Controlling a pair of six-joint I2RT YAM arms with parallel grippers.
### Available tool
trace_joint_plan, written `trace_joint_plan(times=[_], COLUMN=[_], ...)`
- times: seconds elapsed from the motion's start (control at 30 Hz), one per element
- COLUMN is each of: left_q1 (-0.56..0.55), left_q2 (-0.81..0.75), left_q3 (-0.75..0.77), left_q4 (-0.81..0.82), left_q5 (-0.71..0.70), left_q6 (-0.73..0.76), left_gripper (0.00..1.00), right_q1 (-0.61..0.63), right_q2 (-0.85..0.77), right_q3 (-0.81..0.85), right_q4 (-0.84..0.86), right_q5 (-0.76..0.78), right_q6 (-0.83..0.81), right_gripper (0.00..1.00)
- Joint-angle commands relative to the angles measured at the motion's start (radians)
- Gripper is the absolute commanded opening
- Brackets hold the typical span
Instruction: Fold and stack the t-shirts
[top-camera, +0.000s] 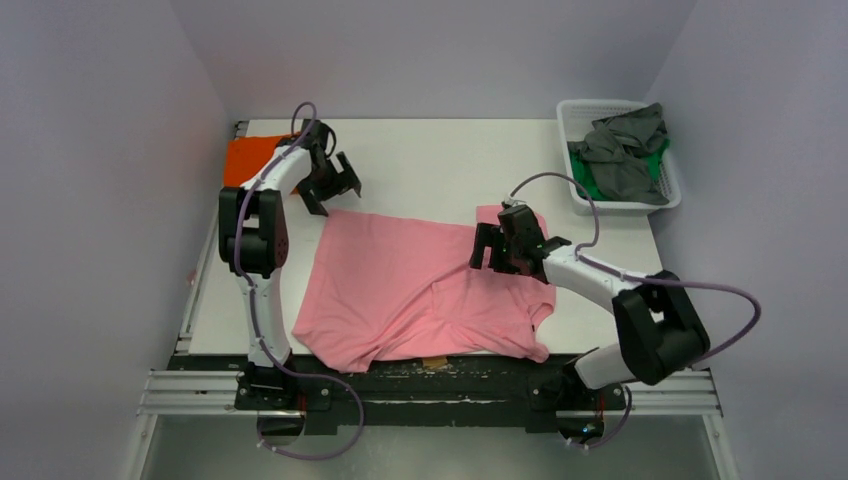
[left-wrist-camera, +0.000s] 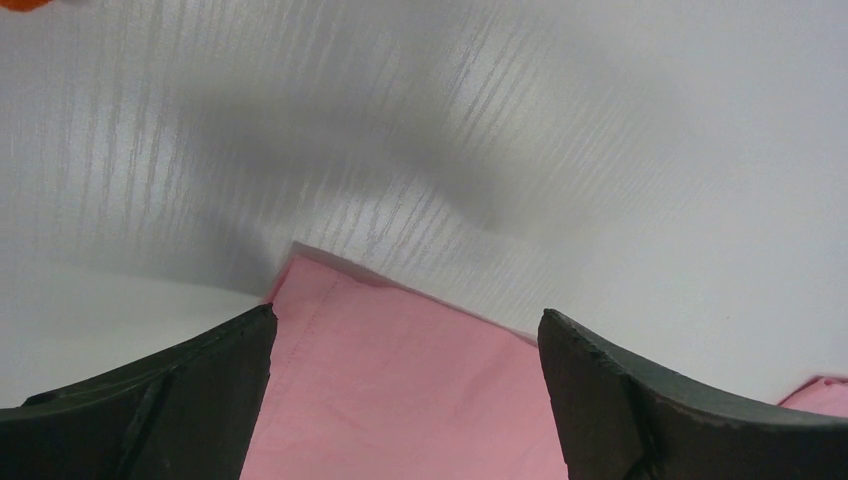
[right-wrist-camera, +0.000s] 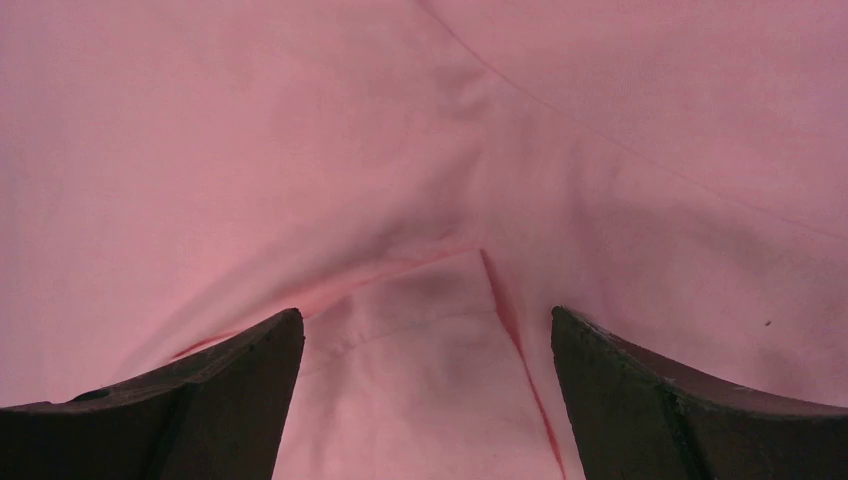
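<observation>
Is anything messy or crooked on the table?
Yes. The pink shirt lies crooked and wrinkled, and its near edge hangs over the front of the table. In the basket, the grey shirt is crumpled in a heap on the green shirt and pokes over the rim.

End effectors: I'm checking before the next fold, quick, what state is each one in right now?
Left end effector: open, holding nothing, by a corner of the pink t-shirt.
Right end effector: open, holding nothing, over the pink t-shirt.
</observation>
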Motion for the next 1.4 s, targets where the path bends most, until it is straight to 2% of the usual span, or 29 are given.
trace_joint_plan(times=[0.0, 0.23, 0.37, 0.5, 0.77, 1.07, 1.37], left_q1=[-0.002, -0.012, -0.054, -0.095, -0.134, -0.140, -0.171], left_q2=[-0.047, -0.049, -0.043, 0.029, 0.186, 0.204, 0.225], left_q3=[0.016, 0.016, 0.031, 0.142, 0.349, 0.301, 0.332], left_q4=[-0.015, -0.061, -0.064, -0.153, -0.233, -0.225, -0.248], left_q5=[-0.029, -0.059, -0.098, -0.147, -0.132, -0.128, -0.131], left_q6=[-0.048, -0.115, -0.150, -0.179, -0.198, -0.205, -0.175], left_gripper=[1.00, 1.00, 1.00, 1.00, 1.00, 0.97, 0.83], right_q1=[-0.008, -0.112, -0.197, -0.243, -0.248, -0.249, -0.249], right_q2=[0.091, 0.149, 0.143, 0.141, 0.138, 0.097, 0.079], right_q3=[-0.010, 0.006, -0.005, 0.016, 0.048, 0.028, 0.021], right_q4=[0.009, -0.090, -0.111, -0.145, -0.133, -0.124, -0.115], right_q5=[-0.002, 0.084, 0.072, 0.097, 0.052, 0.062, 0.051], right_q6=[0.055, 0.067, 0.050, 0.023, -0.023, -0.034, -0.036], right_gripper=[0.91, 0.91, 0.91, 0.91, 0.91, 0.91, 0.91])
